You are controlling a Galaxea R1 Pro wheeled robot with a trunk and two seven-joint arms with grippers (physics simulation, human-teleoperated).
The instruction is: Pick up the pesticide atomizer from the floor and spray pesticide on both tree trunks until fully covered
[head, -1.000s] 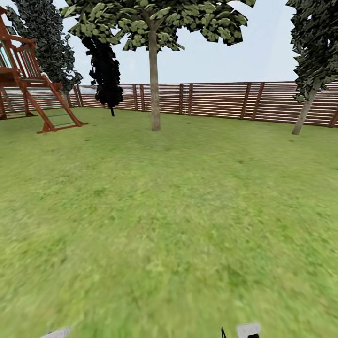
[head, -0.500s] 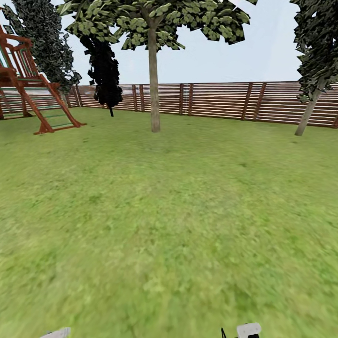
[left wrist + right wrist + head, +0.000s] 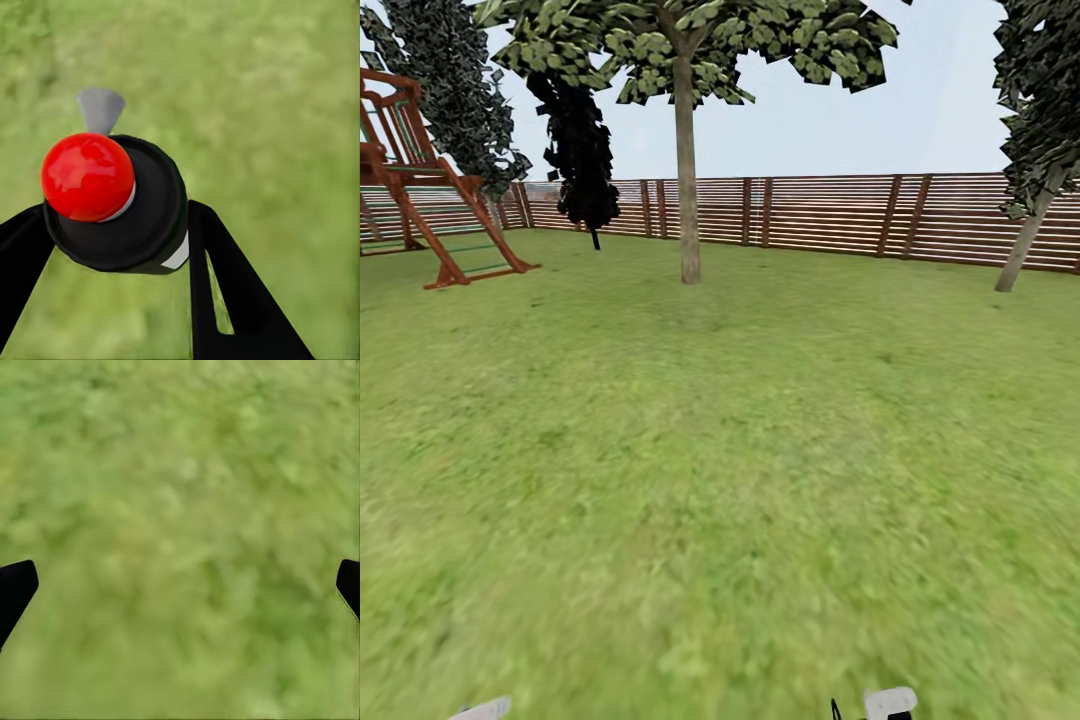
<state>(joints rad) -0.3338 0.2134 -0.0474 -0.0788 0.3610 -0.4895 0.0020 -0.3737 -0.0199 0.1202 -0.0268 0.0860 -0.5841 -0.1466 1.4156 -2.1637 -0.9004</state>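
While the left claw (image 3: 120,225) is clenched on the atomizer (image 3: 124,206), its two black fingers (image 3: 225,292) press the dark body from either side, over blurred grass. That bottle is round and dark, with a glossy red top, a sliver of white label at its edge and a small grey nozzle poking out beyond the cap. The right claw (image 3: 180,585) is released: its two fingertips (image 3: 15,589) sit wide apart at the edges of its wrist view, with nothing but grass between them.

In the head view, two pale arm parts (image 3: 890,702) peek in at the bottom edge. Beyond them the lawn (image 3: 720,470) runs to a slatted fence (image 3: 830,215). Two bare-trunked trees stand there: one (image 3: 688,170) near the middle, one (image 3: 1025,240) leaning at the right. One black cypress (image 3: 582,160) and one red play frame (image 3: 420,200) stand at the left.

Against half a second ago, the whole scene has slid slightly: the play frame sits further left, the right tree further right, consistent with the camera moving.
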